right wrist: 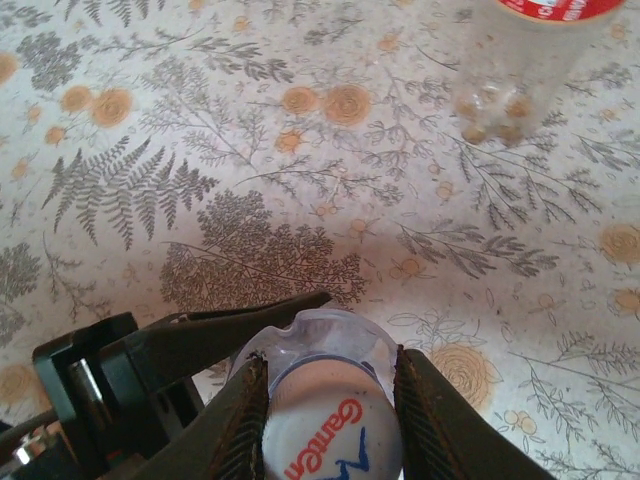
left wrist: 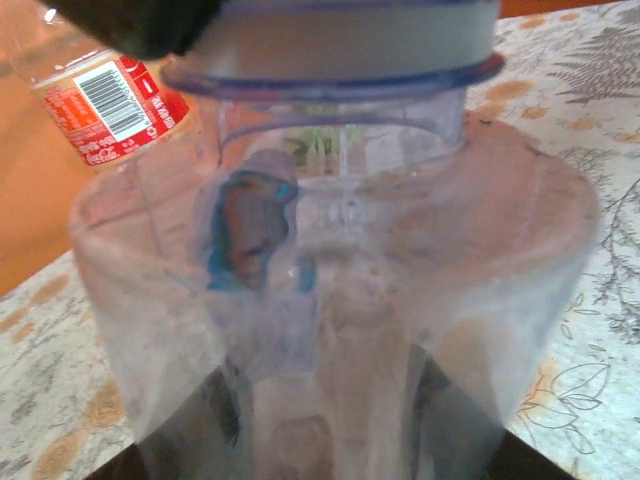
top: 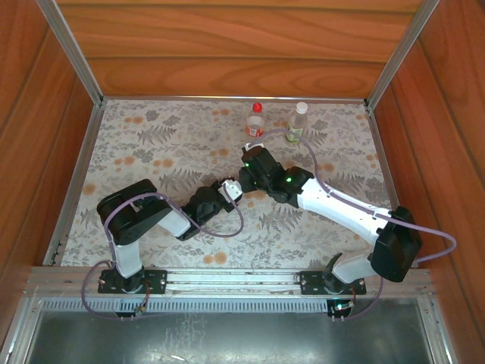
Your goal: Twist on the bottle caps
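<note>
pale cap [right wrist: 330, 445] sits on the neck of the bluish bottle [left wrist: 330, 300], upright over the central tabletop [right wrist: 300, 150]; right jaws grip the cap from above, at a slant to its axis; left jaws clamp the body from the left.

Warm, even light fills the overhead view, the arms casting soft shadows on the bench [top: 151, 144]. The left wrist view is hazy: the clear bottle [left wrist: 340, 300] sits too close, blurred and washed pale. The right wrist view is crisp on the bench, softer at the white cap [right wrist: 335, 440] in the right tool [right wrist: 330, 358].
</note>
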`<state>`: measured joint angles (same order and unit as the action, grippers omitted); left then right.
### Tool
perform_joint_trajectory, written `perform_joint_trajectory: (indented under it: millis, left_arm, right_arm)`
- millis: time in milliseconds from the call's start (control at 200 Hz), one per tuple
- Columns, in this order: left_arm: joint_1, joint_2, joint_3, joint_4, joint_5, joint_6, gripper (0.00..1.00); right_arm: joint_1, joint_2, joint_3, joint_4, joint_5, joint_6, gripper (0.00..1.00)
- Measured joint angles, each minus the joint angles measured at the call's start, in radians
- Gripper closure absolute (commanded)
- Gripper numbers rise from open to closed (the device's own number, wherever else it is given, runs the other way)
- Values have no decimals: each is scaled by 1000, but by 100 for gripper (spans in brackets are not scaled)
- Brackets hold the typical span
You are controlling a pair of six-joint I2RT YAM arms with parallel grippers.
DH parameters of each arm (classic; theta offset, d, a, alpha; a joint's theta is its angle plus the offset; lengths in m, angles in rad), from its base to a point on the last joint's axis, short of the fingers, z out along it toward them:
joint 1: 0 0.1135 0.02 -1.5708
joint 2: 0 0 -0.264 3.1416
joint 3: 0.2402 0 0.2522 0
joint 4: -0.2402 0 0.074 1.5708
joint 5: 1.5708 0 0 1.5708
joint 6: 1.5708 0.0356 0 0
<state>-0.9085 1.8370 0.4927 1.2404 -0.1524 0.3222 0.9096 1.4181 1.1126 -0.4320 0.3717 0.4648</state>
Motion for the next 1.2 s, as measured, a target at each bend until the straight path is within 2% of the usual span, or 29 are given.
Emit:
perform_joint_trajectory:
  millis: [50, 175, 285, 390, 540, 615, 735, 825, 940, 1199]
  left_arm:
    - [-2, -5, 0, -6, -6, 3, 59]
    - [1, -37, 0, -41, -2, 2, 59]
    - [32, -73, -3, -58, 86, -18, 59]
    - [103, -97, -11, -63, 291, -74, 59]
    - [195, -104, -16, -74, 613, -166, 59]
    - [209, -105, -15, -77, 751, -211, 59]
    - [214, -120, -13, -84, 932, -271, 59]
    - [215, -130, -3, -84, 1024, -304, 59]
    - [215, -135, 12, -85, 1098, -338, 59]
    - [215, -136, 18, -91, 1157, -376, 59]
  right_arm:
    - [1, 0, 0, 0, 5, 5, 67]
    - [-5, -10, 0, 23, 4, -29, 49]
    - [-24, -39, -5, 61, -32, -101, 41]
    - [-58, -108, -20, 98, -112, -195, 38]
    - [-161, -237, -76, 149, -403, -354, 37]
    - [-205, -272, -92, 144, -540, -438, 37]
    - [-219, -274, -92, 107, -715, -562, 37]
    - [-223, -258, -92, 68, -822, -642, 39]
    - [-224, -229, -92, 45, -896, -698, 43]
    - [-232, -180, -92, 19, -962, -756, 74]
